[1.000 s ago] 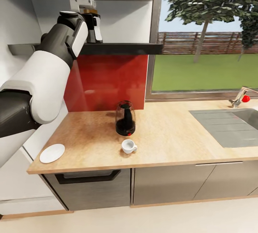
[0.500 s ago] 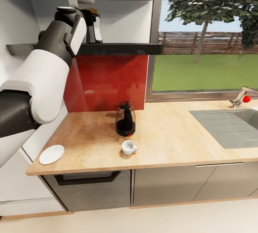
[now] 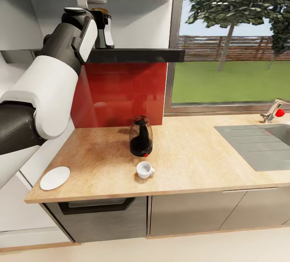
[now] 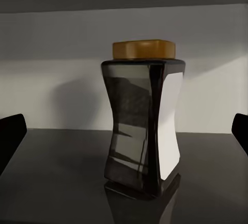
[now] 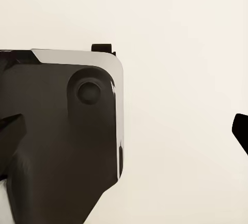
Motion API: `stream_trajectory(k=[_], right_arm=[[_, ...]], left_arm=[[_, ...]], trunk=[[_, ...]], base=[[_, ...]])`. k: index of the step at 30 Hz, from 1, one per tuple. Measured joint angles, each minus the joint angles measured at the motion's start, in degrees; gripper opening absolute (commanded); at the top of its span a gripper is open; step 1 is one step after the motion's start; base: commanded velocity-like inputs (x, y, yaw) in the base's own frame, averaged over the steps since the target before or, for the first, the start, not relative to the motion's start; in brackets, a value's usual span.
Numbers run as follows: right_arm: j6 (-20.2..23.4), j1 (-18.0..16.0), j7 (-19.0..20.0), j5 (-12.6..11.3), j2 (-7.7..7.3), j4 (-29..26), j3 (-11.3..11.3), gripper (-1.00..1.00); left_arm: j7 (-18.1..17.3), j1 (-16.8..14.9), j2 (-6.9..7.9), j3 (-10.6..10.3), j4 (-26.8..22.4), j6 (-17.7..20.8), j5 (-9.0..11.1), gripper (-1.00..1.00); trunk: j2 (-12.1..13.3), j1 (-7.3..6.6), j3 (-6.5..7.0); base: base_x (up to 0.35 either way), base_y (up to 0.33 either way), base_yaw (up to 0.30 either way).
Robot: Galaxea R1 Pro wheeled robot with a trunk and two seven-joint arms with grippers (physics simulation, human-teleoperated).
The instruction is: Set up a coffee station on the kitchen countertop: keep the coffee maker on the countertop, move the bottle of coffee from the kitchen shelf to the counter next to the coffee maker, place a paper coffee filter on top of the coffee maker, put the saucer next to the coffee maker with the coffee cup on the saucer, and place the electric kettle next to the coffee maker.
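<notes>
On the dark kitchen shelf (image 3: 137,55) stands the bottle of coffee (image 4: 142,126), dark brown with a gold cap (image 3: 99,11). My left gripper (image 3: 105,32) is raised to it and open; the bottle stands ahead of its fingertips, not yet between them. The electric kettle (image 3: 141,136) stands mid-countertop (image 3: 193,161). In front of it sits the coffee cup (image 3: 144,170), and the saucer (image 3: 54,178) lies at the front left corner. My right gripper (image 5: 125,131) is open and empty, hanging over pale floor. The coffee maker and paper coffee filter are out of view.
A steel sink (image 3: 257,143) is inset at the right of the counter, with a faucet (image 3: 274,113) behind it. A red backsplash (image 3: 121,93) runs under the shelf and a window stands to its right. My left arm (image 3: 44,89) covers the shelf's left end.
My left gripper has risen a little and edged closer to the bottle on the shelf. The head view has shifted slightly; kettle, cup and saucer have not moved.
</notes>
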Motion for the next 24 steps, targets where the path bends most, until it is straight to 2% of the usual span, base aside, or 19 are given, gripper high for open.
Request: stream_trajectory(k=[7,18,24], right_arm=[[0.0,0.0,0.0,0.0,0.0,0.0,-0.02,1.0],[0.0,0.0,0.0,0.0,0.07,0.0,0.02,1.0],[0.0,0.0,0.0,0.0,0.01,0.0,-0.01,1.0]], left_arm=[[0.06,0.08,0.04,-0.06,-0.07,-0.09,-0.01,1.0],[0.14,0.1,0.09,0.01,-0.03,-0.09,-0.02,1.0],[0.17,0.16,0.09,0.01,-0.03,-0.16,0.02,1.0]], trunk=[[0.0,-0.01,0.0],[0.0,0.0,0.0],[0.04,0.01,-0.01]], base=[[0.168,0.0,0.0],[0.03,0.0,0.0],[0.181,0.0,0.0]])
